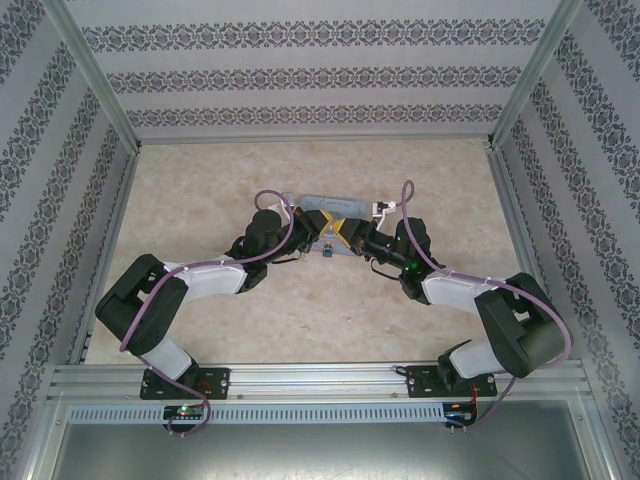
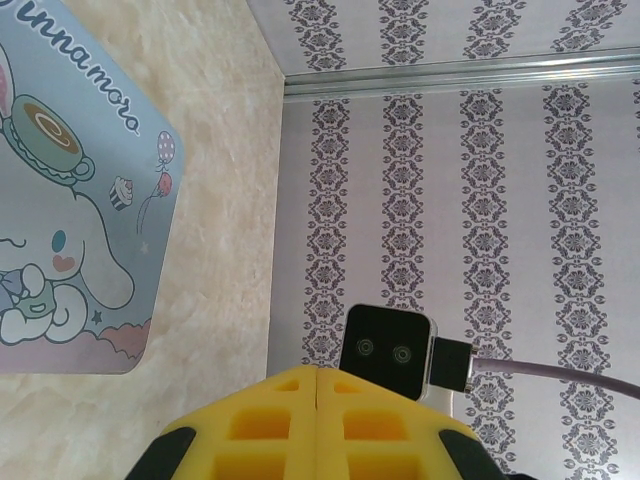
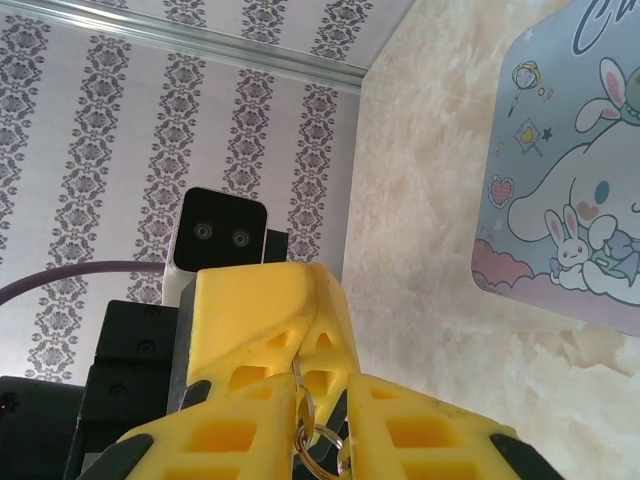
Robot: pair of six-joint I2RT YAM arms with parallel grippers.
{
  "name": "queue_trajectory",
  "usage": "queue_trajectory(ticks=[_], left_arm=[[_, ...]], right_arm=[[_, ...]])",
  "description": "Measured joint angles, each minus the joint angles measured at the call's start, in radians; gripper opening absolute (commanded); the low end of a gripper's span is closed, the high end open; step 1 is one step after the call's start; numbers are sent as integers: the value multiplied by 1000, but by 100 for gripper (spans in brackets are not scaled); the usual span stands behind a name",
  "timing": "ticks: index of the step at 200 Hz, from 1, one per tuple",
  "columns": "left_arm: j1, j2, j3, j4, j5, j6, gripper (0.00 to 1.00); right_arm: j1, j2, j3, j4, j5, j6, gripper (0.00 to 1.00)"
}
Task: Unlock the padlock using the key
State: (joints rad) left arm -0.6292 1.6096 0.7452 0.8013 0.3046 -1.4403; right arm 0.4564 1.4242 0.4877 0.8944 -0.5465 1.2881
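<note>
My two grippers meet tip to tip over the middle of the table, right above the tin. My left gripper is shut, and a thin metal key sticks out of the seam between its yellow fingers. A small key ring hangs from that key. My right gripper stands narrowly open around the key and ring. Its left finger lies against the key and its right finger stands apart. A tiny teal-blue padlock shows just in front of the grippers; I cannot tell whether it hangs or lies on the table.
A light-blue cartoon tin lies flat on the marbled table beneath the grippers. Patterned walls and metal rails close off the back and both sides.
</note>
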Motion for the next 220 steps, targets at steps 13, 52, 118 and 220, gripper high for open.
queue_trajectory(ticks=[13,52,118,220], left_arm=[[0,0,0,0,0,0,0],[0,0,0,0,-3,0,0],[-6,2,0,0,-18,0,0],[-8,2,-4,0,-22,0,0]], right_arm=[[0,0,0,0,0,0,20],[5,10,8,0,0,0,20],[18,37,37,1,0,11,19],[17,35,14,16,8,20,22]])
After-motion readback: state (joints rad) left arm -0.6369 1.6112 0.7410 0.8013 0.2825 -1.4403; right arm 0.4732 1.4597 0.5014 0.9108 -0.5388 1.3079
